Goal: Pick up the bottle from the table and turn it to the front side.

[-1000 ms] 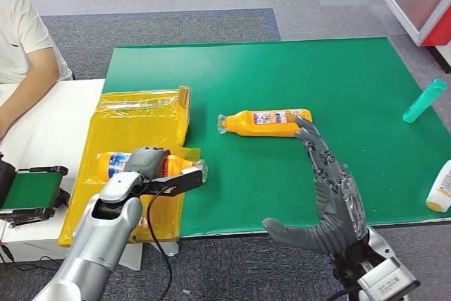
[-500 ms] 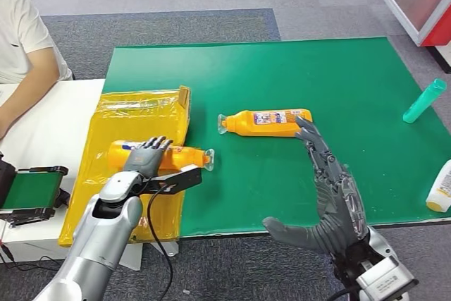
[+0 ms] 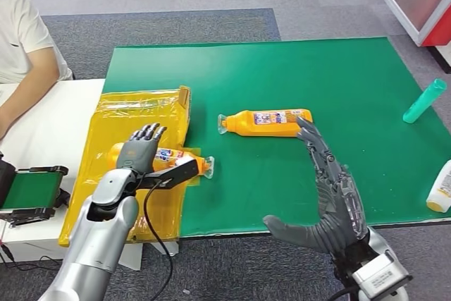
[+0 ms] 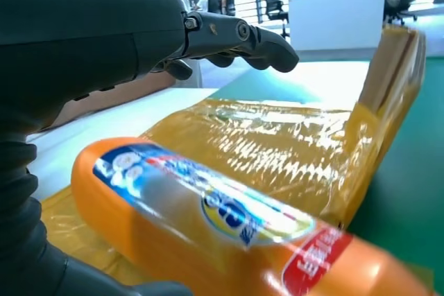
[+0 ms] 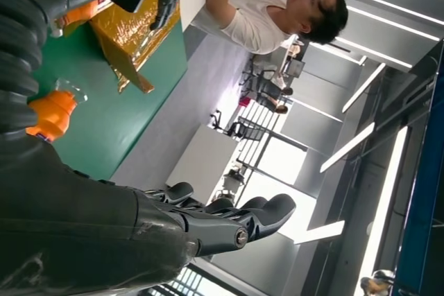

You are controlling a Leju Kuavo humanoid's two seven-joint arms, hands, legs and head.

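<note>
An orange bottle (image 3: pixel 178 159) lies on its side on a yellow plastic bag (image 3: pixel 138 114), cap toward the green mat (image 3: pixel 330 68), with its blue label facing up. My left hand (image 3: pixel 139 149) hovers over its base end with fingers straight; in the left wrist view the fingers (image 4: pixel 236 32) stand clear above the bottle (image 4: pixel 220 220). A second orange bottle (image 3: pixel 266 122) lies on the mat, label up. My right hand (image 3: pixel 334 192) is open with fingers spread, fingertips just short of that bottle's base end.
A teal bottle (image 3: pixel 423 101) lies at the mat's right side and a white bottle (image 3: pixel 440 188) at the right edge. A person (image 3: pixel 21 33) sits at the white table (image 3: pixel 53 125) on the left. A small green-topped device (image 3: pixel 32 192) sits at the near left.
My left hand let go of the bottle on the yellow bag and straightened its fingers above it. The bottle rolled so its label now faces up. The right hand stayed put.
</note>
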